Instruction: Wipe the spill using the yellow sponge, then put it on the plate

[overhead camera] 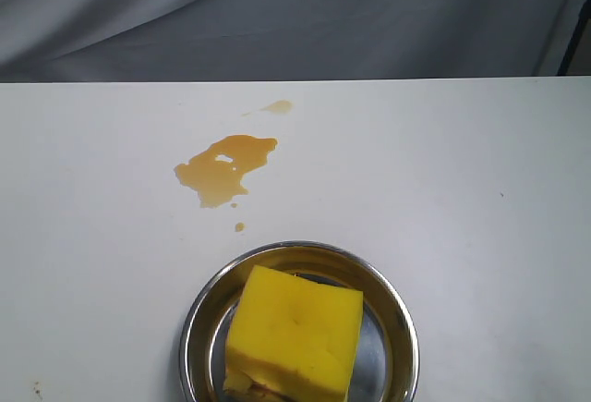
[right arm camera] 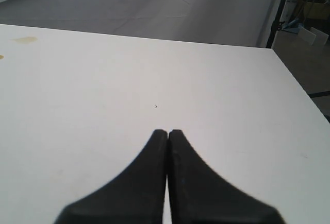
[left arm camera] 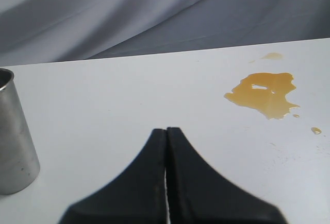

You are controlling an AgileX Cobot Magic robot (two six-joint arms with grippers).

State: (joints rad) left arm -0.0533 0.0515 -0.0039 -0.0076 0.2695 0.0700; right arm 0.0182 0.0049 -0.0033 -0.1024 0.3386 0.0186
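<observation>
The amber-brown spill (overhead camera: 224, 168) lies on the white table, with a small stray droplet (overhead camera: 239, 226) near it and a pale smear (overhead camera: 277, 106) farther back. The yellow sponge (overhead camera: 295, 333) rests in the shiny steel plate (overhead camera: 199, 323) at the front edge of the exterior view. Neither arm shows in that view. In the left wrist view my left gripper (left arm camera: 166, 129) is shut and empty, and the spill (left arm camera: 265, 93) lies apart from it. My right gripper (right arm camera: 168, 131) is shut and empty over bare table; a faint smear (right arm camera: 24, 39) shows far off.
A steel cup (left arm camera: 14, 141) stands beside the left gripper. Grey cloth (overhead camera: 277, 14) hangs behind the table. The table's far edge (right arm camera: 206, 44) and side edge (right arm camera: 299, 85) show in the right wrist view, with a dark stand post (right arm camera: 276, 13) beyond.
</observation>
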